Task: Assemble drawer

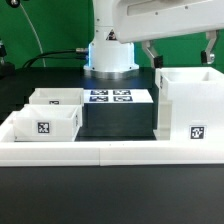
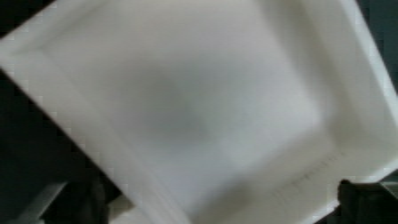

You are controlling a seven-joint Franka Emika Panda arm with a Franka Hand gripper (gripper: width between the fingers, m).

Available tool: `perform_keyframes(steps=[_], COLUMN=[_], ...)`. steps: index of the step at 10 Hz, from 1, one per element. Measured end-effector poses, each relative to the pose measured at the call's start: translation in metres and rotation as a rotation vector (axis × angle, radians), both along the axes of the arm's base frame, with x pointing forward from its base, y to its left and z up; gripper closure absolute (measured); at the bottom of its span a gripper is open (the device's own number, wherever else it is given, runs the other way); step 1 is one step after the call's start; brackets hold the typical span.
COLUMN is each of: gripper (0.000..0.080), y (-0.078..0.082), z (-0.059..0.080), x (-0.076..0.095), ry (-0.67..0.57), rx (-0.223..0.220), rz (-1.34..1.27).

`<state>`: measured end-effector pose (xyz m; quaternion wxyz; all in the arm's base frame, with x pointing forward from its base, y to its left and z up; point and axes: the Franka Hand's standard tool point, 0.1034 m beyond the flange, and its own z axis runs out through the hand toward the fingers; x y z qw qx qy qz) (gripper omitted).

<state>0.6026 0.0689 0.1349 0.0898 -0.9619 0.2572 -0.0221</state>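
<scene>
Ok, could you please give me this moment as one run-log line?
gripper: open, over drawer case | drawer case: upright, exterior view's right | two trays: outside case, exterior view's left

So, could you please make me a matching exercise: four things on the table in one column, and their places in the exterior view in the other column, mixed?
Things:
1. tall case
2. front tray
3. marker board
4. low border wall

Places:
A. the middle
B. the exterior view's right
C. along the front, nearest the camera
D. the exterior view's left

Pairs: 1-B, 2-D, 3-A, 4-C
</scene>
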Motion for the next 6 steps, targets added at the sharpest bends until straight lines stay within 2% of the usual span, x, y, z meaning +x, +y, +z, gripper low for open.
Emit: perform_keyframes(steps=[1, 3, 6], gripper=[0.0150, 0.0150, 0.0150], y=[-0.007, -0.026, -0.025], z=[-0.001, -0.004, -0.005], x=[-0.001, -0.001, -0.001], ry=[-0.017, -0.065, -0.083], rx=[-0.026, -0.045, -0.062], rz=[0.117, 0.251, 0.391])
